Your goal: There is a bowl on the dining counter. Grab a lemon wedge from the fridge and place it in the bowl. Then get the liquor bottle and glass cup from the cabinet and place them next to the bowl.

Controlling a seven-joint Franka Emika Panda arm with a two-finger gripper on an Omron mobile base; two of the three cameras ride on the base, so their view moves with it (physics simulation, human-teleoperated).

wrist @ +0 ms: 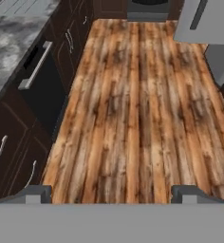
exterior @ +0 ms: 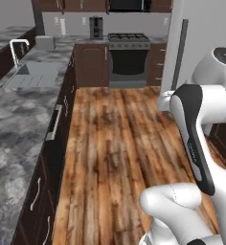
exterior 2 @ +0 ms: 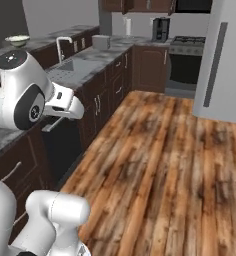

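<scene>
Looking down a plank wood floor (wrist: 133,109) through the hand view, with the end effector (wrist: 112,193) poised above it, fingertips (wrist: 35,193) spread wide at the bottom corners and nothing between them. Bare boards under the gap, no contact with anything.

Over on the right, the fridge (exterior 2: 225,65): tall, pale silver-grey, long dark vertical handle (exterior 2: 214,64) down its front, door closed. Seen again at the upper right of the hand view (wrist: 206,21), well ahead of the end effector and off to its right. Also at the right in the left base view (exterior: 182,48), behind the white arm (exterior: 201,124).

To the left, a run of dark brown cabinets under a grey marbled counter (exterior: 14,129), with a sink (exterior: 33,74) and faucet (exterior: 16,50) set into it. Further back, a stove with black oven door (exterior: 128,60) and a coffee machine (exterior: 96,27) on the far counter.

Far off, a pale shallow bowl (exterior 2: 17,39) sitting on the raised counter behind the sink, upper left of the right base view, well apart from the end effector and across the kitchen from the fridge.

Dark wooden wall cabinet fronts (exterior 2: 135,5) along the top edge; cropped, but with handles visible.
</scene>
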